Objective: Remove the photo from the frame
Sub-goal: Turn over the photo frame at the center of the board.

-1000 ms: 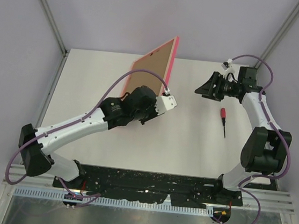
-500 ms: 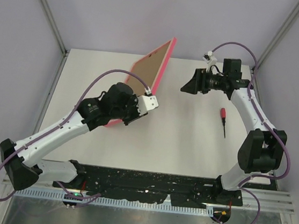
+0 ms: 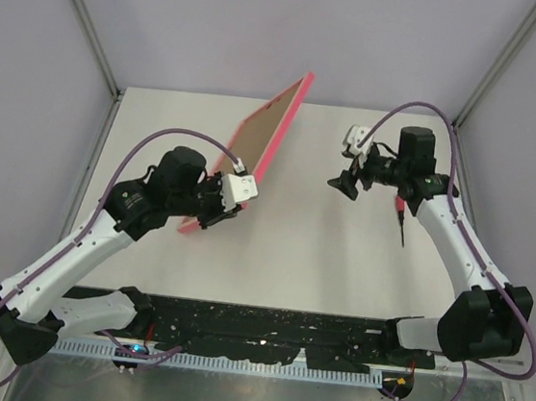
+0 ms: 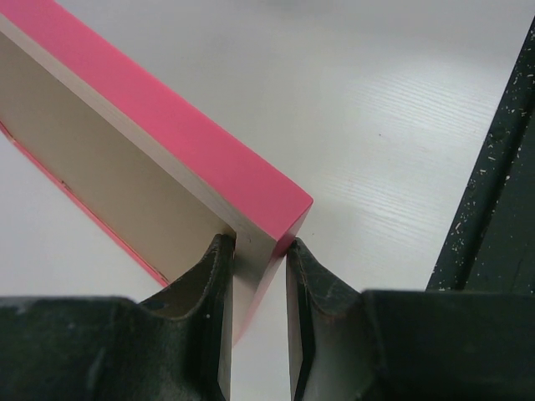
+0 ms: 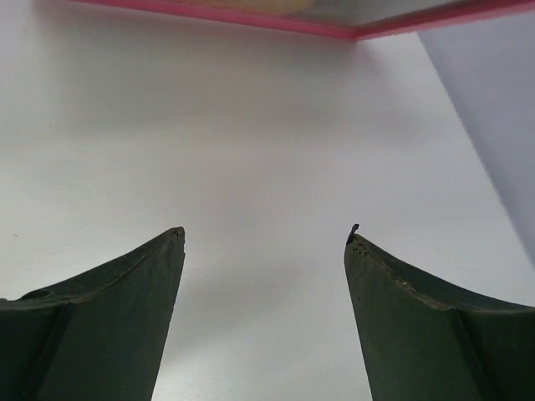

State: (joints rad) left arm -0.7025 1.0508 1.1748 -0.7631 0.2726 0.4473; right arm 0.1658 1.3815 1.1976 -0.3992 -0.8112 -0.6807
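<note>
Clamping one corner of the frame (image 4: 167, 125), the left gripper (image 4: 255, 251) has its fingers narrow, pinched across the pink rim. The single frame hangs tilted above the table (image 3: 320, 255), over the far half and left of the middle, its upper end toward the far edge. A brown backing board (image 3: 261, 132) fills its back. Inside its pink border, a sliver of the photo (image 5: 284, 5) shows yellow and dull green in the right wrist view. The right gripper (image 5: 265, 234) hovers above the bare surface to the right of the frame, fingers spread wide, holding nothing. One red-handled screwdriver (image 3: 401, 227) lies toward the right edge, partly under the right arm. The table is white, with pale walls around it and metal uprights at the far corners.
</note>
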